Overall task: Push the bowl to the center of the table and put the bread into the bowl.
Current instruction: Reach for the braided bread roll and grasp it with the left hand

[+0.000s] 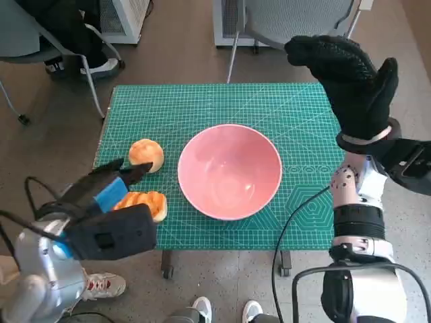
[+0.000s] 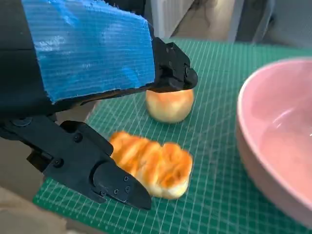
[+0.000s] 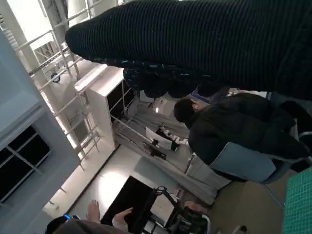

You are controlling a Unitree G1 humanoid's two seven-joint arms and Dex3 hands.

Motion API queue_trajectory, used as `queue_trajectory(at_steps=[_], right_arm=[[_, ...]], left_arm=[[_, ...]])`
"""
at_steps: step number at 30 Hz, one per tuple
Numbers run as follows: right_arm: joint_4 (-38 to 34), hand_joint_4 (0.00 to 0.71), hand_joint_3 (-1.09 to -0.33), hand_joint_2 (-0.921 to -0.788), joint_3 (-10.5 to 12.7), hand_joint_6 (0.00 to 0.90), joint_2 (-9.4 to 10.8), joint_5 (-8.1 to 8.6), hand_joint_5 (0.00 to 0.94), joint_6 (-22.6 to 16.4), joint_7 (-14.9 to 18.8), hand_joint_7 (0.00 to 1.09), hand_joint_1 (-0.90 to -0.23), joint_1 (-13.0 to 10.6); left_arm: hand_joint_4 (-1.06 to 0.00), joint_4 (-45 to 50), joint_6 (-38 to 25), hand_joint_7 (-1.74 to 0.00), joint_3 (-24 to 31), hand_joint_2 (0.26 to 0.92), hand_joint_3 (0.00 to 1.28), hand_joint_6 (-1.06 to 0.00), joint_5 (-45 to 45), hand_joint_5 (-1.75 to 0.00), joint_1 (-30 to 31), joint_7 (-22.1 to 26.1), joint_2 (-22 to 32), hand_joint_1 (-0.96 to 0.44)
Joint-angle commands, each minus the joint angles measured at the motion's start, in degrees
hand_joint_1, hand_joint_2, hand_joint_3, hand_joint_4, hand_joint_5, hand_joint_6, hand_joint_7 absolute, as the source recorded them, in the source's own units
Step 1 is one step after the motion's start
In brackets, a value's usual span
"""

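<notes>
Bread [image 2: 155, 168] is seen as a long ridged loaf lying near the front left edge of the surface, with a round roll [image 2: 169, 105] just beyond it. The loaf is judged to be light, soft and easily dented, so a gentle hold across its narrow middle, from both long sides, is thought best; a hard squeeze could crush it. The bowl [image 1: 229, 169] is pink, wide and empty, and is already set about the middle of the surface; it is judged to be stiff and smooth, likely to slide readily when pushed at the rim.

The left hand [image 1: 113, 202] is held just over the loaf, its fingers spread on either side and nothing gripped. The right hand [image 1: 355, 84] is raised well above the far right corner, fingers slightly curled, and nothing is held in it.

The surface [image 1: 310, 128] is covered by a green gridded mat, which may give some grip. Around it, a brown floor, chair legs and a person's shoes are seen; in the right wrist view a person in a dark jacket is seated nearby.
</notes>
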State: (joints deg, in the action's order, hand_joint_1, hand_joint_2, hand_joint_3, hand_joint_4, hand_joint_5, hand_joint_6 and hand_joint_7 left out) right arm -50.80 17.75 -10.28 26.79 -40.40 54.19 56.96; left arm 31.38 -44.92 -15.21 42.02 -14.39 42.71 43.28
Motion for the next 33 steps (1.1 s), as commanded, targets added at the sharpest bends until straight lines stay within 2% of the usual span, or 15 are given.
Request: queue_trajectory(at_steps=[1,20,33], right_arm=[[-0.15,0.3,-0.785,-0.921,-0.05,0.405,-0.42,-0.08,0.001,0.79,0.04,0.01,-0.674,-1.32],[0.77,0.302,-0.788,-0.921,-0.18,0.406,-0.2,-0.06,0.001,1.41,-0.08,0.01,-0.672,-1.78],[0.97,0.303,-0.787,-0.921,-0.25,0.407,-0.33,0.03,0.001,1.61,0.28,0.01,-0.672,-1.89]], left_arm=[[-0.11,-2.56,0.4,0.0,-2.17,0.698,0.0,-0.32,2.03,0.0,-1.36,-0.13,-1.06,-0.27],[-0.11,-9.42,2.13,0.0,-3.91,0.698,0.0,-0.31,3.68,0.0,-2.84,-0.83,-4.06,-0.26],[-0.11,-20.99,5.25,0.0,-6.81,0.718,0.01,-0.3,6.34,0.0,-4.97,-7.04,-8.15,-0.26]])
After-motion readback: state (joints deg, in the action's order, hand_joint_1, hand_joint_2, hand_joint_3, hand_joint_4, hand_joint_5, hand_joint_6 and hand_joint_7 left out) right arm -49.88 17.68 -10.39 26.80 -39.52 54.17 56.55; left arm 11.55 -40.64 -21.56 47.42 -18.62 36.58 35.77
